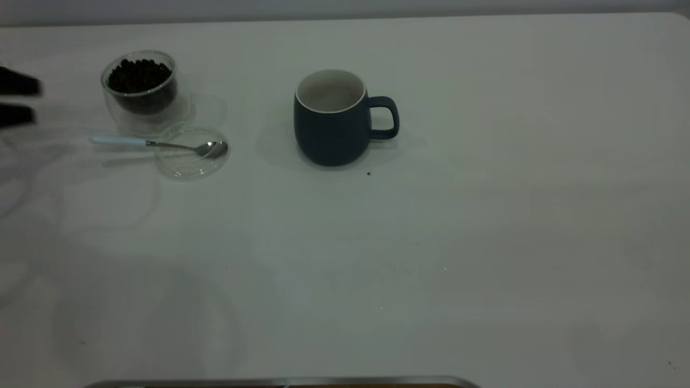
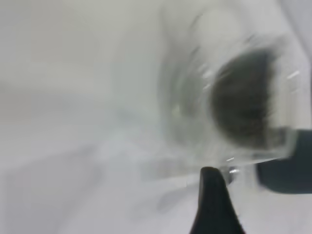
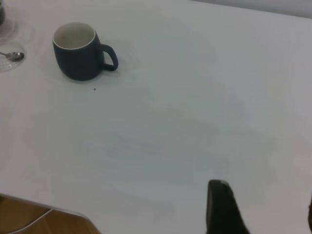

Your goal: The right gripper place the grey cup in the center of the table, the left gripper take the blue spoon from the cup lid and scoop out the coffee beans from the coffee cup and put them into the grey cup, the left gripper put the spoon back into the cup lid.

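Note:
The grey cup (image 1: 330, 126) stands upright near the table's middle, handle to the right, and also shows in the right wrist view (image 3: 78, 51). The glass coffee cup (image 1: 141, 86) full of beans stands at the far left. In front of it the spoon (image 1: 156, 144), with its pale blue handle, lies with its bowl in the clear cup lid (image 1: 191, 152). My left gripper (image 1: 16, 99) is open and empty at the left edge, left of the coffee cup. Its wrist view is blurred and shows the coffee cup (image 2: 241, 102) close ahead. My right gripper (image 3: 263, 209) is open and empty, far from the grey cup.
One loose bean (image 1: 368, 173) lies on the table just in front of the grey cup. The white table (image 1: 485, 242) stretches wide to the right and front. Its front edge (image 3: 44, 207) shows in the right wrist view.

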`<action>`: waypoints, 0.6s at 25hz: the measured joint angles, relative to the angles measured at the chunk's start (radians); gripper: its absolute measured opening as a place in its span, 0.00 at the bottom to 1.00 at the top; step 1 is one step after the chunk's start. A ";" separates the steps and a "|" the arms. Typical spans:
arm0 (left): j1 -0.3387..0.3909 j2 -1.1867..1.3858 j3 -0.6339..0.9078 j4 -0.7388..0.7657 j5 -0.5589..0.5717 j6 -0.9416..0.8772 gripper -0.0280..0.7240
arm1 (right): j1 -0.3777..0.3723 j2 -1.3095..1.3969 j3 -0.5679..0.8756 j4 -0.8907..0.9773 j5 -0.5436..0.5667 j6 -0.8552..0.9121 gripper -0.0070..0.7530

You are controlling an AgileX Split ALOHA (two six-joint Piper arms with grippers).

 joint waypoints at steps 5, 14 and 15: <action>-0.011 -0.197 0.000 0.153 0.013 -0.049 0.77 | 0.000 0.000 0.000 0.000 0.000 0.000 0.60; -0.212 -0.644 0.000 0.724 -0.120 -0.431 0.78 | 0.000 0.000 0.000 0.000 0.000 0.000 0.60; -0.250 -0.691 0.000 0.789 -0.114 -0.482 0.78 | 0.000 0.000 0.000 0.000 0.000 0.000 0.60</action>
